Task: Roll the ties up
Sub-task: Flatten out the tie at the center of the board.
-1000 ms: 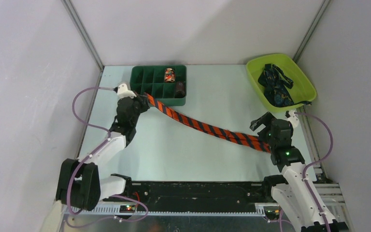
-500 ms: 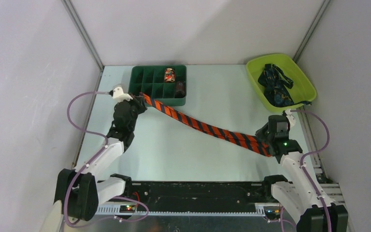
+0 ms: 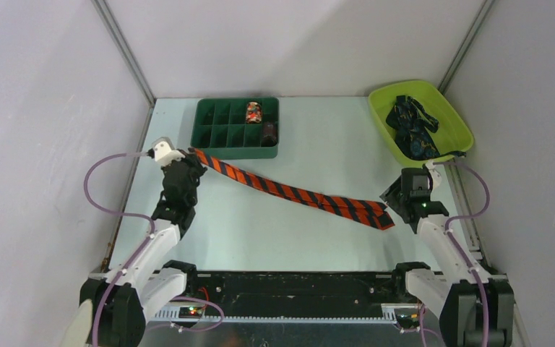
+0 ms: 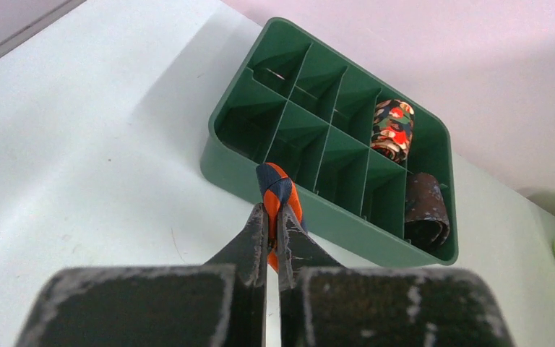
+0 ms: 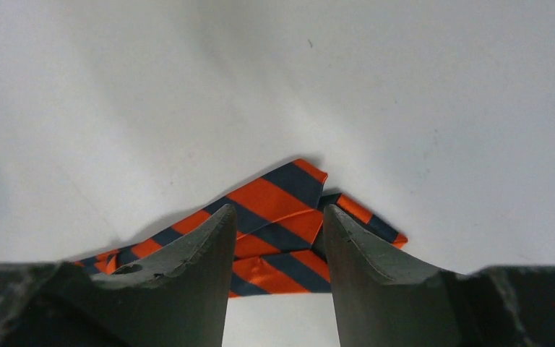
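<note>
We found the left gripper (image 4: 273,217) clamped on the narrow end of the orange-and-navy striped tie (image 3: 289,194), just before the green divided tray (image 3: 209,116). The tie stretched across the table (image 3: 318,152), slanting rightward and nearer, its wide pointed end under the parted jaws of the right gripper (image 5: 278,217). Beyond, the lime bin (image 3: 455,116) held dark ties (image 3: 412,130).

- A robotics lab test cell: plain white panels (image 3: 296,43) close in a pale bench (image 3: 318,144) on three sides, joined by metal corner posts (image 3: 124,50).
- Two robot arms, the left arm (image 3: 141,253) and the right arm (image 3: 441,246), are bolted at its near edge, trailing purple cables (image 3: 87,189).
- On the bench: a striped tie (image 3: 289,194), a green divided tray (image 3: 231,152), a lime bin (image 3: 377,105).
</note>
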Action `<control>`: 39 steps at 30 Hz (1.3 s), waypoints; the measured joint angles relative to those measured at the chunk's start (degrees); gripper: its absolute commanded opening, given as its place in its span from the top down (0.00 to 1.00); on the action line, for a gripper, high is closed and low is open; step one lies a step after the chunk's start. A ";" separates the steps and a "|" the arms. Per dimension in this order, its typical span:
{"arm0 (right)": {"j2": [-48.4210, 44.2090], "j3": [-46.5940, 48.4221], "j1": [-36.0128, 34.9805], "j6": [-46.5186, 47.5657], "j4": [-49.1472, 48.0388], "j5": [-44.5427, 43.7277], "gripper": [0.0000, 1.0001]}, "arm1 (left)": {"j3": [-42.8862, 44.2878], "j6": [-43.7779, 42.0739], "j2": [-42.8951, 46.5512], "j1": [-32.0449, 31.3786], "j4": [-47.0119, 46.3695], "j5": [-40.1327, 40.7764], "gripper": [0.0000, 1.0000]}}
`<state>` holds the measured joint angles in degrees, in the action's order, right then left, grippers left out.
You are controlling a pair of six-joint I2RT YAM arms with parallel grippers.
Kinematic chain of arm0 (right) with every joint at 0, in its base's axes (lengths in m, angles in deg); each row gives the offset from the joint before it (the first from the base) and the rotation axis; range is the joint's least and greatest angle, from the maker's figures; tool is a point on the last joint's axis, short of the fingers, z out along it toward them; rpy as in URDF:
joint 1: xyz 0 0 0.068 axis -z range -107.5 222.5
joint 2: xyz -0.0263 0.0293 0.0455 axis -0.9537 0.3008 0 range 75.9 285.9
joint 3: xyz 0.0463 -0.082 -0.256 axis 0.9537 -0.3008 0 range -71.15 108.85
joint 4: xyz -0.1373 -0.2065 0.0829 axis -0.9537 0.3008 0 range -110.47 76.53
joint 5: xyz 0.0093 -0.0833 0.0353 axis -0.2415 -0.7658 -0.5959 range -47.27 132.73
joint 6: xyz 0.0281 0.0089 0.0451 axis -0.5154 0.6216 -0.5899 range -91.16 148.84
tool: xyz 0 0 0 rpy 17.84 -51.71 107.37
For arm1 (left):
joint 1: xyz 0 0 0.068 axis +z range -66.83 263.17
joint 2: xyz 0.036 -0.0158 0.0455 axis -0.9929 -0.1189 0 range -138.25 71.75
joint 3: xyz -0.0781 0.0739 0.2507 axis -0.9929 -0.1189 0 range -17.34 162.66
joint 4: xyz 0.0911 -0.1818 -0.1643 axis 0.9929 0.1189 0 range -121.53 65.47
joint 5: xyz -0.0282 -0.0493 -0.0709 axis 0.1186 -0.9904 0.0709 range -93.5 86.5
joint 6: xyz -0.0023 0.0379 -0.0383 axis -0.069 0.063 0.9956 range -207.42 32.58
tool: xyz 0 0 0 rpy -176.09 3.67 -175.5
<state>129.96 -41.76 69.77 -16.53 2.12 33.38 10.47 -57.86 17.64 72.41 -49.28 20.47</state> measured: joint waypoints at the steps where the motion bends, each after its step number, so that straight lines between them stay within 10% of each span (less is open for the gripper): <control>1: 1.46 0.33 0.37 0.24 -0.26 0.15 0.49 | -0.15 0.00 0.15 0.02 0.42 0.22 1.00; 17: 20.76 4.52 2.01 3.39 -4.76 4.11 0.57 | -0.39 0.00 0.22 0.02 1.62 0.37 1.00; 39: 16.13 4.66 2.01 3.37 -0.66 0.52 0.55 | -0.39 0.31 0.20 0.04 1.62 -0.11 1.00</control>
<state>146.09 -37.11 71.79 -13.16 1.47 33.91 10.08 -57.56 17.84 72.45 -47.67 20.36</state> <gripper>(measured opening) 0.447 0.023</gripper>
